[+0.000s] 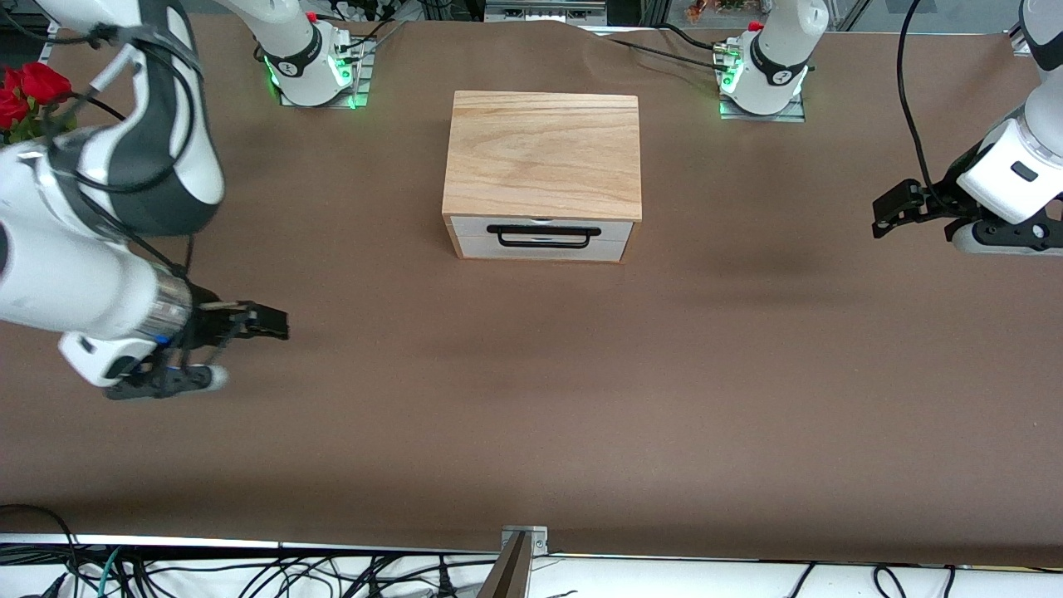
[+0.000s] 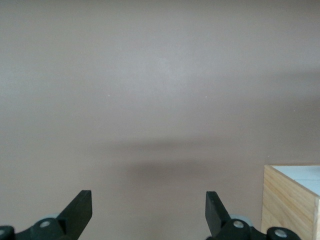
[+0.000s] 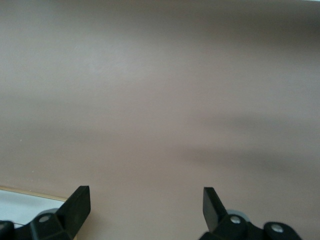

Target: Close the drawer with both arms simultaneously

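Observation:
The light oak box [image 1: 544,154] stands mid-table, and the drawer [image 1: 540,238] in it shows its white front panel and black bar handle [image 1: 543,236] level with the box's front. My left gripper [image 1: 885,212] hangs open over the bare table toward the left arm's end, well apart from the box. In the left wrist view the left gripper [image 2: 149,197] is empty, with a corner of the box [image 2: 290,202] at the edge. My right gripper [image 1: 274,322] is open over the table toward the right arm's end, and the right wrist view shows the right gripper [image 3: 146,194] with nothing in it.
Brown table covering [image 1: 531,399] spreads all around the box. Red flowers [image 1: 25,95] sit at the right arm's end near the bases. A metal bracket [image 1: 523,540] and loose cables lie along the table edge nearest the front camera.

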### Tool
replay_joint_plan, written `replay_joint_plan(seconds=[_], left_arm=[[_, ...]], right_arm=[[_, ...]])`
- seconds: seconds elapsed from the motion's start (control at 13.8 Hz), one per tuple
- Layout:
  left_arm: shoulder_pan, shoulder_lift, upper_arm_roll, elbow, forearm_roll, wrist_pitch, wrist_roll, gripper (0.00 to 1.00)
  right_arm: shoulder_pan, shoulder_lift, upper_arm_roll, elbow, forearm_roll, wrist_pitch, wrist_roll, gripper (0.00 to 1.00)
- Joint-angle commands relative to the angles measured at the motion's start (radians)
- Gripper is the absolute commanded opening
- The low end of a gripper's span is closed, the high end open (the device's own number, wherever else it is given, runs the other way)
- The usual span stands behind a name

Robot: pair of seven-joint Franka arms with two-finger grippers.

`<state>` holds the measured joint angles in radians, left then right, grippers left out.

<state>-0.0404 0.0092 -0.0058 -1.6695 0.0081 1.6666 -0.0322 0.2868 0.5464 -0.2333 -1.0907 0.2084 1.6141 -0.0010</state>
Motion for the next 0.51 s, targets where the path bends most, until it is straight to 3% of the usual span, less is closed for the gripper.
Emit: replay_joint_plan(seconds=[0.0, 0.14, 0.29, 0.43], left_arm=[[-0.018, -0.016, 0.01, -0.013, 0.016, 0.004, 0.014, 1.0], [-0.019, -0.014, 0.007, -0.006, 0.016, -0.002, -0.014, 1.0], [-0.024, -0.014, 0.006, -0.004, 0.016, -0.007, -0.043, 1.0], [-0.026, -0.014, -0.009, -0.003, 0.024, -0.007, -0.048, 1.0]], right_arm=[[-0.057, -0.146, 0.012, -0.123, -0.084, 0.01, -0.001, 1.0], [-0.061, -0.225, 0.035, -0.175, -0.173, 0.009, -0.001, 1.0], [-0.113, -0.282, 0.086, -0.224, -0.173, 0.009, -0.001, 1.0], [-0.144, -0.348, 0.097, -0.296, -0.173, 0.015, 0.009, 1.0]])
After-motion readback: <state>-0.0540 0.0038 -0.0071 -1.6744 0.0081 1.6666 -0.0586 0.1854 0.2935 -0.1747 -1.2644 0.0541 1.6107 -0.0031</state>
